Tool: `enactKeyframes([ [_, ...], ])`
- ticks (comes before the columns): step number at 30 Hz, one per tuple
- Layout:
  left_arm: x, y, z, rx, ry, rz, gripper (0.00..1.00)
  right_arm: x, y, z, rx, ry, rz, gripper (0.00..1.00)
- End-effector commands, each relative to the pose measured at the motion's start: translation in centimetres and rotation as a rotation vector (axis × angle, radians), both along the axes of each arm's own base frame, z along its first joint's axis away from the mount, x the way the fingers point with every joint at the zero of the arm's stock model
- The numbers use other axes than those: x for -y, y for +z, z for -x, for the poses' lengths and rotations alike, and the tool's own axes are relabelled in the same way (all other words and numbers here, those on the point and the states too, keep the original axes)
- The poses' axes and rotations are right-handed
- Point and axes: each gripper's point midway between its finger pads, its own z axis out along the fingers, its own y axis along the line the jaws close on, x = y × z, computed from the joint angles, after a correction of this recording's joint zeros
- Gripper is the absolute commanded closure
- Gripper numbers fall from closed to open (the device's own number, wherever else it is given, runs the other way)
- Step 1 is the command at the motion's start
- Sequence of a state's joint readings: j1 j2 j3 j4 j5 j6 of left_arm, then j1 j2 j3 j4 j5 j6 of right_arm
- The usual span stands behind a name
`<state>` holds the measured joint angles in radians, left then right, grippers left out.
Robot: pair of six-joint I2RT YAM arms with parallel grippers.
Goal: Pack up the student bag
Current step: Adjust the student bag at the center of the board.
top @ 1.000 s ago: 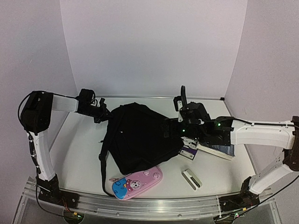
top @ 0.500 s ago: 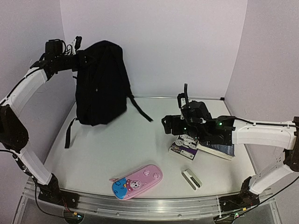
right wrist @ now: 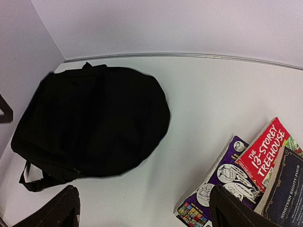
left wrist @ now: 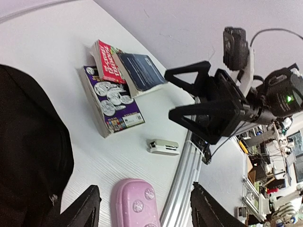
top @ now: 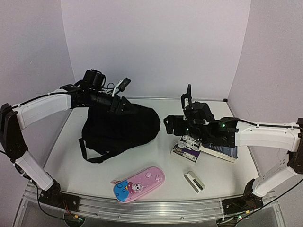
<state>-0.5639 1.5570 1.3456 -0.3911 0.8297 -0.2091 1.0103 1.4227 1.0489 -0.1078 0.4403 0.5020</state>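
Student bag (top: 120, 130) slumped on desk (top: 156, 163), far-left area. Left end effector (left wrist: 144, 195) wide, empty, at bag's far edge. Right end effector (right wrist: 144, 191) wide, empty, between bag and books (right wrist: 246, 175).

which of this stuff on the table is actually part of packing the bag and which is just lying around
Job in hand:
- student bag

Lying untouched, though plausibly meant for packing:
- three books
- pink pencil case
- small white stapler-like item
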Motion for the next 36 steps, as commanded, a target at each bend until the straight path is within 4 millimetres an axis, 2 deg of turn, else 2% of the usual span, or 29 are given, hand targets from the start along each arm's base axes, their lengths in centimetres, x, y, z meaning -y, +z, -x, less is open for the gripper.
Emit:
enactKeyframes([
  [1,-0.3,2.9,2.8,0.022,-0.039,0.078,0.32,-0.4,2.5,0.1,0.041,0.018,-0.057,0.09],
  [3,-1.6,3.0,2.7,0.021,0.058,0.058,0.26,-1.1,3.0,0.3,0.047,0.07,-0.05,0.1],
  [6,-5.6,0.7,0.2,-0.042,0.318,-0.038,0.22,-3.5,2.8,0.6,0.026,0.178,-0.033,0.12],
  [8,-9.3,-1.3,-1.5,-0.132,0.484,-0.054,0.21,-5.6,1.1,0.6,-0.017,0.242,-0.01,0.13],
  [9,-11.3,-3.0,-2.0,-0.203,0.566,-0.052,0.21,-6.5,0.7,0.5,-0.031,0.261,-0.009,0.13],
  [10,-13.4,-3.6,-2.7,-0.233,0.652,-0.039,0.2,-7.5,-0.5,0.3,-0.059,0.279,0.002,0.13],
  [12,-16.0,-6.0,-2.7,-0.295,0.772,-0.058,0.19,-8.8,-2.1,-0.3,-0.101,0.278,0.014,0.13],
  [14,-17.2,-8.3,-2.1,-0.349,0.831,-0.082,0.17,-10.2,-3.3,-1.0,-0.13,0.279,0.013,0.13],
  [17,-18.1,-10.8,-1.2,-0.409,0.888,-0.101,0.16,-11.5,-4.8,-2.4,-0.171,0.271,0.001,0.15],
  [20,-18.8,-13.0,-0.5,-0.46,0.945,-0.094,0.15,-11.9,-7.1,-4.5,-0.241,0.264,-0.024,0.2],
  [23,-18.8,-14.9,0.1,-0.507,0.963,-0.046,0.24,-12.6,-8.5,-5.9,-0.285,0.281,-0.044,0.23],
  [26,-17.9,-15.5,0.1,-0.537,0.933,0.025,0.27,-12.9,-9.7,-7.1,-0.32,0.279,-0.059,0.27],
  [30,-17.6,-16.0,-0.5,-0.546,0.933,0.075,0.22,-11.7,-12.2,-8.4,-0.388,0.236,-0.058,0.29],
  [33,-17.4,-16.3,-1.0,-0.544,0.934,0.093,0.22,-12.1,-13.4,-8.0,-0.43,0.274,-0.062,0.3],
  [36,-17.1,-16.5,-1.4,-0.545,0.928,0.111,0.27,-13.0,-14.7,-7.2,-0.479,0.321,-0.076,0.33],
])
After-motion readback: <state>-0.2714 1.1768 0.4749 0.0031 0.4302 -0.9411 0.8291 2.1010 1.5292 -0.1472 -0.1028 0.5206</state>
